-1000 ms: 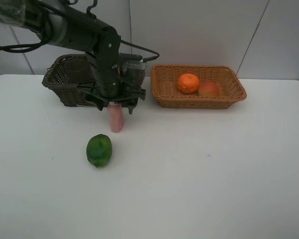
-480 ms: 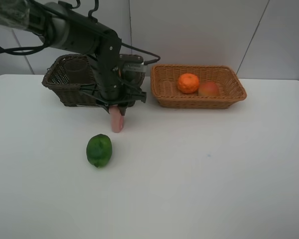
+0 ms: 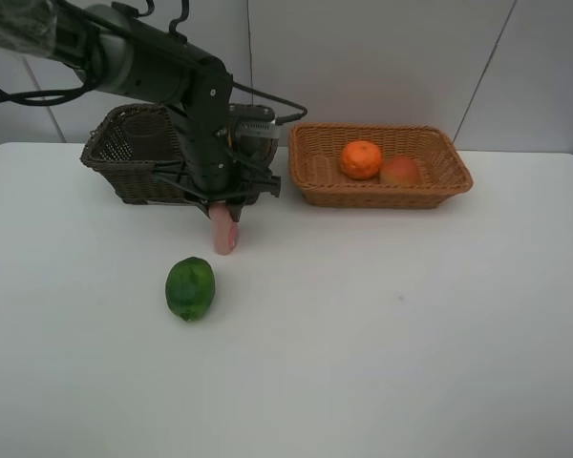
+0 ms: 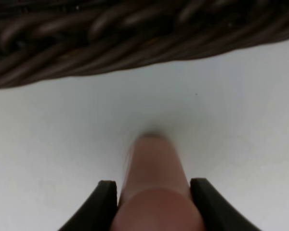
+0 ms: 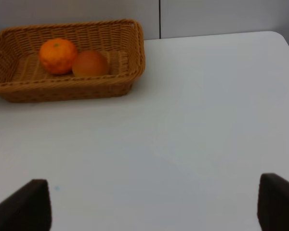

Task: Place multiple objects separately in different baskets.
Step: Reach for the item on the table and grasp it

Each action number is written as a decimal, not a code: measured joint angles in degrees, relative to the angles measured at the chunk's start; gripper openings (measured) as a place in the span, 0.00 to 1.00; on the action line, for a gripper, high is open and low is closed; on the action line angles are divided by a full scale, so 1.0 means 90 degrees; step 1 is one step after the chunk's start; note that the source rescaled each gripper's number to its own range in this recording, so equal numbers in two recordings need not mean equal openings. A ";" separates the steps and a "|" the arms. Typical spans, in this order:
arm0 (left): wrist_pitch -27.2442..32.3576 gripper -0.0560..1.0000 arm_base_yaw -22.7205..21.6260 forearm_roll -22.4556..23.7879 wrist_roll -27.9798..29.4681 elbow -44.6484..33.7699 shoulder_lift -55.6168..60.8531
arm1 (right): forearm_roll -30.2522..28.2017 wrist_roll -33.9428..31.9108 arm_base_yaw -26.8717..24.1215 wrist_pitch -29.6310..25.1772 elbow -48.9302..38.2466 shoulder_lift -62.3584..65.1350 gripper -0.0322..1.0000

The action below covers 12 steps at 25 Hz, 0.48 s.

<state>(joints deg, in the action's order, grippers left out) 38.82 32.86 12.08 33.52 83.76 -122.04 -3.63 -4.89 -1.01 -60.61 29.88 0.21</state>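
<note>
While the left gripper [image 3: 225, 202] pinches the pink bottle [image 3: 223, 235] just in front of the dark basket [image 3: 115, 160] near the counter's [image 3: 411, 334] back edge, the lime [image 3: 190, 287] lies farther forward, the orange [image 3: 361, 159] and reddish fruit [image 3: 401, 172] sit in the tan basket [image 3: 439, 181], and the right gripper [image 5: 154, 207] is spread wide, empty.

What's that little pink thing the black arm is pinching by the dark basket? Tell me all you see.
A small pink bottle, smooth and plastic-looking, with a rounded body. It stands nearly upright on the white table, just in front of the dark wicker basket but apart from it. The left pincer clamps its upper part from both sides, hiding its top.
</note>
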 joint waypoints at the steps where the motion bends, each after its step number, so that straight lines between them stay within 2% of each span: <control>1: 0.0000 0.46 0.0000 0.0000 0.0007 0.0000 0.0000 | 0.0000 0.0000 0.0000 0.0000 0.0000 0.0000 0.88; 9: 0.0007 0.46 0.0000 0.0000 0.0011 0.0000 0.0000 | 0.0000 0.0000 0.0000 0.0000 0.0000 0.0000 0.88; 12: 0.0215 0.46 0.0000 0.0000 0.0014 0.0146 -0.0010 | 0.0000 0.0000 0.0000 0.0000 0.0000 0.0000 0.88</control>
<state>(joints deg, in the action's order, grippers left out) 40.76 32.86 12.08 33.65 85.07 -122.13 -3.63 -4.89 -1.01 -60.61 29.88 0.21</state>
